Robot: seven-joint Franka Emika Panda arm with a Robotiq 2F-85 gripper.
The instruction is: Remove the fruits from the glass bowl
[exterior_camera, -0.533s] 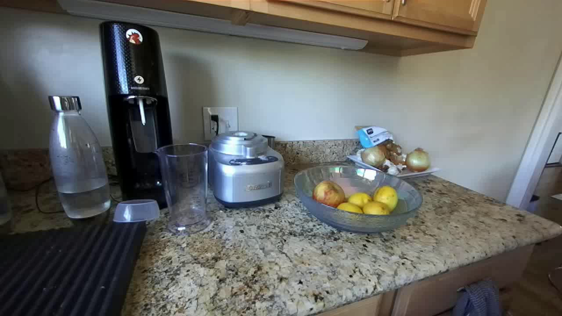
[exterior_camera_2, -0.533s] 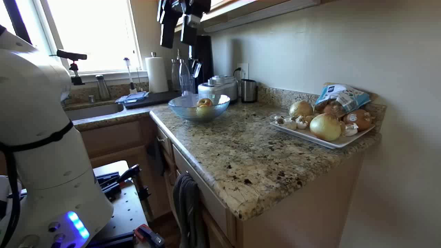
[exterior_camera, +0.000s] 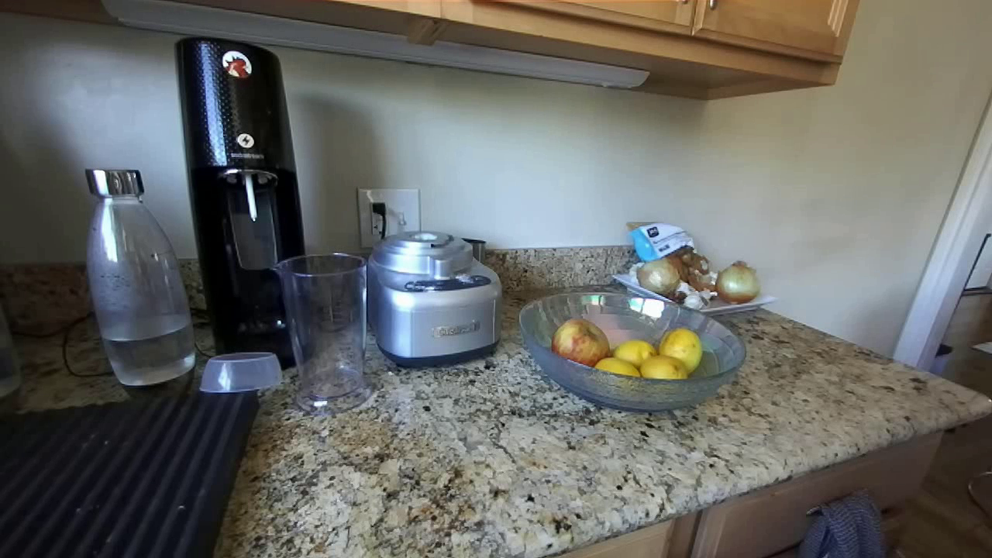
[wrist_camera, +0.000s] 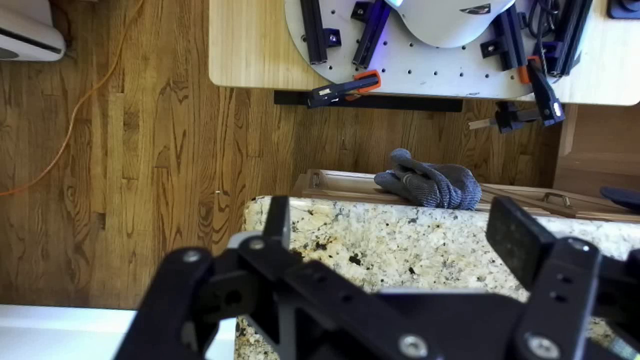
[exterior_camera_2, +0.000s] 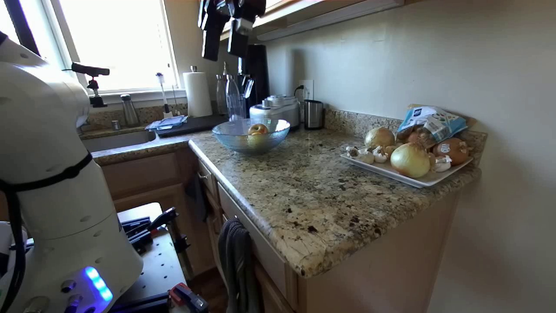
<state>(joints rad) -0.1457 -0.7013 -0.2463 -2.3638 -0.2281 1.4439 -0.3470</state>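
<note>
Between the front and back edges of the speckled beige granite worktop [exterior_camera: 434,457], well apart from its free front corner, can see a wide shallow bowl of clear grey-tinted glass [exterior_camera: 632,394], holding a round red-and-yellow apple [exterior_camera: 580,342] and four yellow lemons [exterior_camera: 663,367] in a close cluster. Cannot rule out more fruit hidden underneath. Seems, by judgement, to be the stage before the first pick, with all fruit yet to take out. Calls next for a traverse along the front edge, away from the free front corner, until above the bowl; then for a descent inside the flared rim, perhaps onto the apple, without knocking the glass.

Has the black two-fingered gripper [exterior_camera_2: 224,51] high above the worktop, pointing down, touching nothing. Shows, in the wrist view, black fingers [wrist_camera: 517,242] spread wide apart, holding nothing, with the free front corner in sight below. Cannot trace the whole of the smooth white robot arm [exterior_camera_2: 61,191], rooted outside the front edge and cut off at the side of the view.
</note>
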